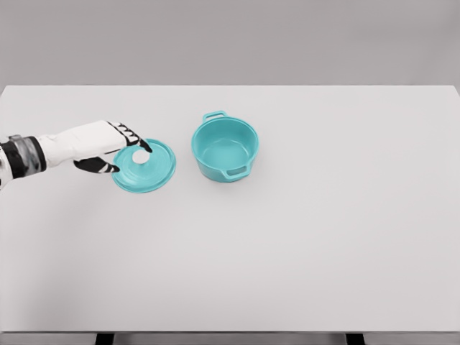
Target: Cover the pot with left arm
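A teal pot [225, 149] with two side handles stands uncovered on the white table, a little left of the middle. Its matching round teal lid [149, 169] lies flat on the table just to the pot's left, a small gap between them. My left hand [123, 150] comes in from the left edge and lies over the lid's left half. Its fingers [134, 136] are open by the pale knob [141, 155] at the lid's centre, with the thumb [100, 166] below. The lid still rests on the table.
The white table [302, 244] spans nearly the whole view, with its front edge near the bottom of the picture. A grey wall rises behind it.
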Available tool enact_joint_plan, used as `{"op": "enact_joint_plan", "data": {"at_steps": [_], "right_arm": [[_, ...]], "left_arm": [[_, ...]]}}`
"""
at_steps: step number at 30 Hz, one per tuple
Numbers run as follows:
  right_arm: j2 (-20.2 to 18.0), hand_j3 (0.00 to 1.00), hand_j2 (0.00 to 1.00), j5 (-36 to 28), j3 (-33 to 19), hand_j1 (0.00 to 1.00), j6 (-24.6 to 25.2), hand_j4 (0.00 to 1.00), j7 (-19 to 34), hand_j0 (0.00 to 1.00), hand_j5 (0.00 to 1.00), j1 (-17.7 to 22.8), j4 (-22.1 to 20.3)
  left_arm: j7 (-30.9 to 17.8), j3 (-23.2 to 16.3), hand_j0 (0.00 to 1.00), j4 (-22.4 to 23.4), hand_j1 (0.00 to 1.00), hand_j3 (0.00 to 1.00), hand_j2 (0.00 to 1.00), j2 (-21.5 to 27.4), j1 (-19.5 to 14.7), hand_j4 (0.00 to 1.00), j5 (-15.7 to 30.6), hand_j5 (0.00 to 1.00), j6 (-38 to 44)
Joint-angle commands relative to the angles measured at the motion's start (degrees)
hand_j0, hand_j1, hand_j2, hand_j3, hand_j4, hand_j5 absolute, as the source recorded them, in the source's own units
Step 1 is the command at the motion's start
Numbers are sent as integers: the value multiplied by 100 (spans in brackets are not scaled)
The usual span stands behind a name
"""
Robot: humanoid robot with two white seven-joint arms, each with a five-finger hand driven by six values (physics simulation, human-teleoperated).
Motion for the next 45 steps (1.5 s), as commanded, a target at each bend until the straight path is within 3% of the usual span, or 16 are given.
{"op": "enact_joint_plan", "data": {"at_steps": [1,45], "right_arm": [[1,100,100,2,1,100,0,100,1,100,100,0,2],[1,100,100,2,1,100,0,100,1,100,100,0,2]], "left_arm": [[3,-22,78,150,78,78,78,-108,0,78,16,78,15],[3,-13,76,1038,76,76,76,-723,-308,76,-318,76,15]]}}
